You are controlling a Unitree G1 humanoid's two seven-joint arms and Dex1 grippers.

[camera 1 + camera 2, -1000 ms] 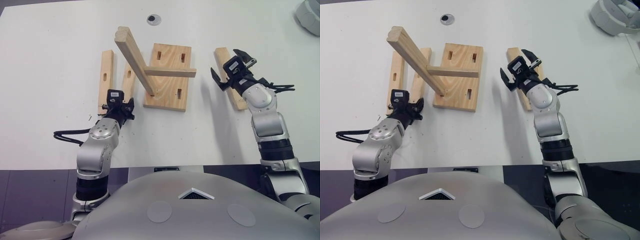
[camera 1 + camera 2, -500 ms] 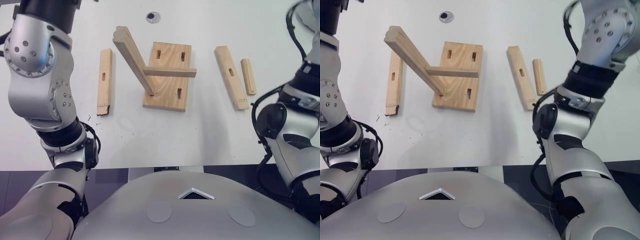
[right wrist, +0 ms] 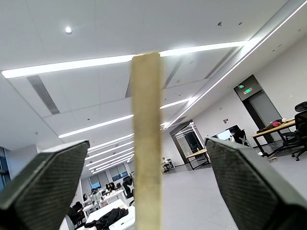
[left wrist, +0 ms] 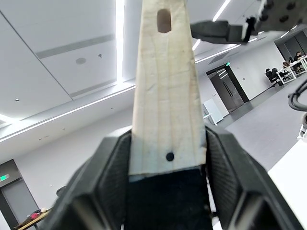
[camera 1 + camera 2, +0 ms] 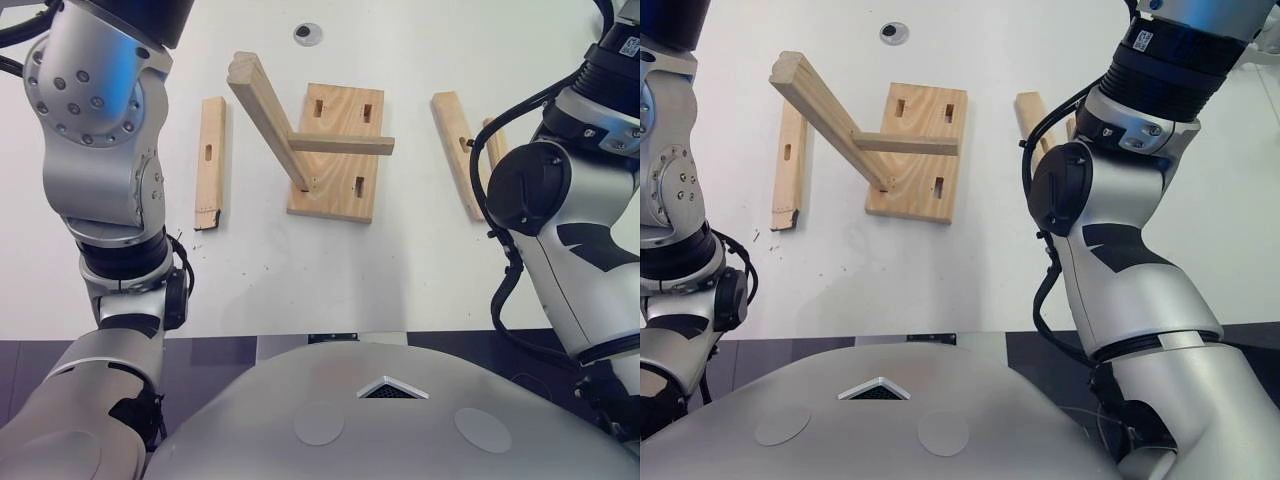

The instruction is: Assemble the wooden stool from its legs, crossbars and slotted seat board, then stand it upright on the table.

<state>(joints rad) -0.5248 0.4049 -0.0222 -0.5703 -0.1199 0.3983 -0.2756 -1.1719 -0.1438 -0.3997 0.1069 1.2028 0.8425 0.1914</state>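
Observation:
The slotted seat board lies flat on the white table. One leg slants up from it, with a crossbar plugged into that leg. A loose leg lies to its left, another leg to its right beside a short crossbar. Both arms are raised high. My left gripper is shut on a slotted leg. My right gripper stands open around that leg's far end; it also appears as the dark gripper near the leg's top.
A round black grommet sits in the table at the far middle. My raised right arm covers part of the right-hand pieces. Bare table lies in front of the seat board.
Both arms have risen from the table. The leg that lay just left of the seat board is gone from there and is now in my left gripper.

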